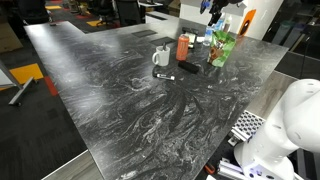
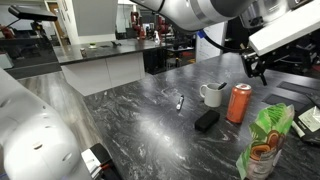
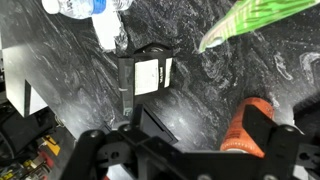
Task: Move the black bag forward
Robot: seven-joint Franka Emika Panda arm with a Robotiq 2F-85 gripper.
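The black bag [image 3: 148,75] lies just ahead of the end effector [image 3: 178,132], jaws apart. Lowering may topple the orange can [image 3: 243,125] beside one finger.

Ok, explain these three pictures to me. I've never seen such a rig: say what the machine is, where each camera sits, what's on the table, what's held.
This is one robot arm with a two-fingered tool at its end. Two pictures come from cameras outside the robot, looking across the dark marbled table from different places. The third comes from a camera on the wrist, looking down past the tool. On the table are a mug, a can, a marker, a black bag with a pale label, a green bag and a bottle. The tool hangs open above the table and holds nothing.
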